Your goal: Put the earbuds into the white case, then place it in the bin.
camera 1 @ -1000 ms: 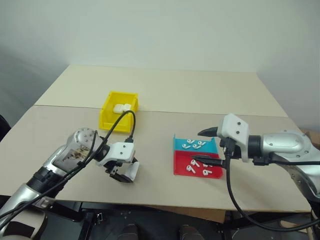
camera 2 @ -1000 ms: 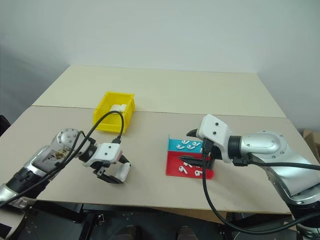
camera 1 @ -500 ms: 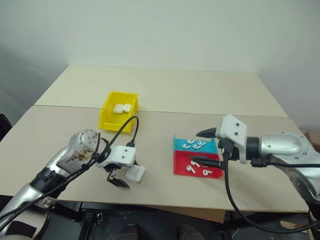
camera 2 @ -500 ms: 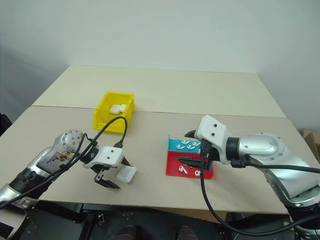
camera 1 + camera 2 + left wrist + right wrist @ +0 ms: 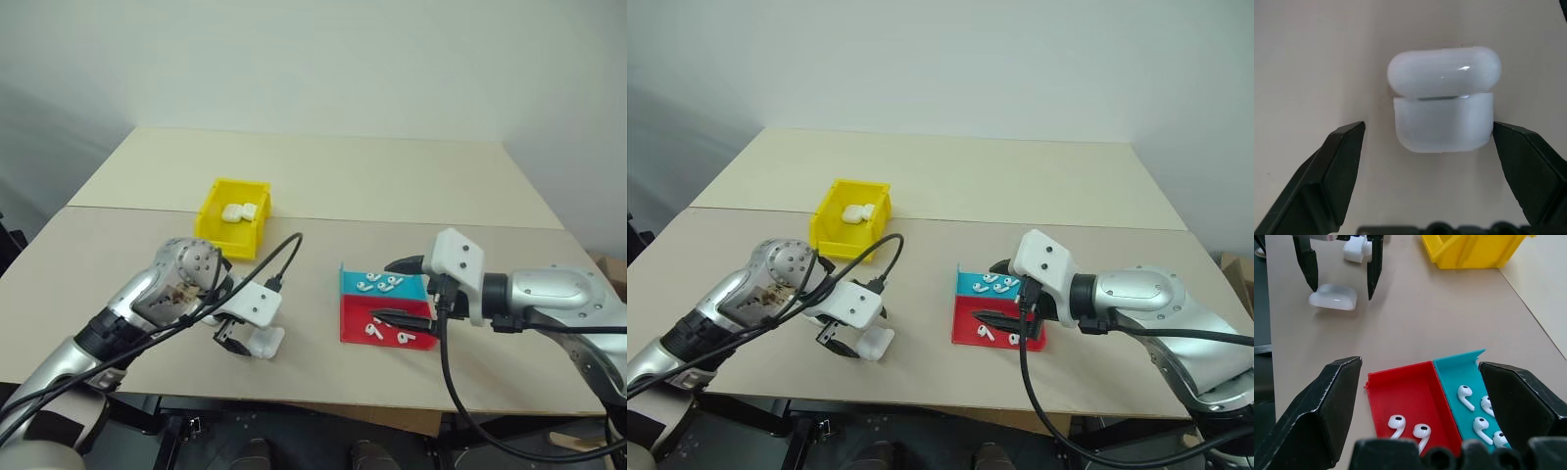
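The table (image 5: 411, 186) carries a yellow bin (image 5: 212, 221) at upper left with two cases already in it. Lower centre, the left gripper (image 5: 235, 345) stands wide open astride a closed white case (image 5: 267, 343), gripping nothing. The right gripper (image 5: 400, 292) gapes empty above red and blue trays of earbuds (image 5: 388, 334) (loading looks undone).

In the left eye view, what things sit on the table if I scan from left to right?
Yellow bin with cases inside, then the white case under the left gripper, then the blue tray and red tray holding earbuds.
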### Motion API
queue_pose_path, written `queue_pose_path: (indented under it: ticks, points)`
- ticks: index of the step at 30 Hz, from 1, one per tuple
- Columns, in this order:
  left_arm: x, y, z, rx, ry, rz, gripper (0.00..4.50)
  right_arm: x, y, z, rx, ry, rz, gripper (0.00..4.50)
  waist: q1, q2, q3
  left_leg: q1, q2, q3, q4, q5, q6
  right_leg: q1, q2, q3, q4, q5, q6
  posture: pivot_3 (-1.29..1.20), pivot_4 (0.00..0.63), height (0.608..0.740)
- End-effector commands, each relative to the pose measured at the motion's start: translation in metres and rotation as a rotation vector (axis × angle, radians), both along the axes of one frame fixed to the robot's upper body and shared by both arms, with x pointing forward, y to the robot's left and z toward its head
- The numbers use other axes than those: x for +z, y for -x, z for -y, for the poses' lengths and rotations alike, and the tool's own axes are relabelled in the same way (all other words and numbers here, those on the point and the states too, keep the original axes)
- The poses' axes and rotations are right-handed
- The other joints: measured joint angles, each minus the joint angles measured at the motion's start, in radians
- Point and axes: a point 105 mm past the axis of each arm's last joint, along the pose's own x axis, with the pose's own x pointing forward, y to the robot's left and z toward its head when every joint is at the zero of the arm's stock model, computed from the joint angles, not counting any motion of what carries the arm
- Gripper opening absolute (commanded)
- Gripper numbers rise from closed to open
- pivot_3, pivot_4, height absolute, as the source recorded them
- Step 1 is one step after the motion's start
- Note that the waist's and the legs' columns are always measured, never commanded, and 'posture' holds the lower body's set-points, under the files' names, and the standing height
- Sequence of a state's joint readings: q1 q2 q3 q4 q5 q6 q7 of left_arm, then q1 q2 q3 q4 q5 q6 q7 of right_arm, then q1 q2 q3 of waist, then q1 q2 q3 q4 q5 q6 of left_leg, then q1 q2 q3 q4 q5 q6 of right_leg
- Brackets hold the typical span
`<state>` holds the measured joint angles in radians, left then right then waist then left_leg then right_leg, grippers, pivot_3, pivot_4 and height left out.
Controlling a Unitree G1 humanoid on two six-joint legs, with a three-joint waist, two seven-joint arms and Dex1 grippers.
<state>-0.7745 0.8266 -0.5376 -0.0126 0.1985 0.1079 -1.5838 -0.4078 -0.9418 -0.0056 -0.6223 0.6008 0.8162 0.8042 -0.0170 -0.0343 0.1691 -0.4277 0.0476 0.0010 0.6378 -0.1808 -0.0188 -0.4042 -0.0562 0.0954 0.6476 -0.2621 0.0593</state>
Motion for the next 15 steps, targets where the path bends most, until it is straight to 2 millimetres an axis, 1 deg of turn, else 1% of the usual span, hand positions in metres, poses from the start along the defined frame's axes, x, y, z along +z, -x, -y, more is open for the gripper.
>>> queue_pose_path:
  ticks: [1, 6, 15]
  points:
    - [0.0052, -0.0006, 0.0065, -0.039, -0.033, 0.048, 4.46, 0.0094, 0.0032, -0.0005, 0.0, -0.004, 0.043, 4.5, 0.0, 0.0, 0.0, 0.0, 0.0, 0.0, 0.0, 0.0, 0.0, 0.0, 0.0, 0.0, 0.0, 0.0, 0.0, 0.0, 0.15, 0.74]
    - [0.0014, 0.0004, 0.0071, -0.013, -0.1, 0.048, 4.46, 0.0083, 0.0044, -0.0006, -0.005, -0.005, 0.04, 4.5, 0.002, 0.0, 0.0, -0.001, 0.0, 0.0, 0.001, -0.001, 0.001, 0.0, 0.0, 0.0, 0.0, 0.0, 0.0, 0.0, 0.15, 0.74]
    - [-0.0029, 0.0075, 0.0117, 0.026, -0.129, 0.019, 4.46, 0.0066, 0.0057, -0.0008, -0.009, -0.005, 0.034, 4.5, 0.001, 0.0, 0.0, -0.001, 0.0, 0.0, 0.002, -0.001, 0.002, 0.0, 0.0, 0.0, 0.0, 0.0, 0.0, 0.0, 0.15, 0.74]
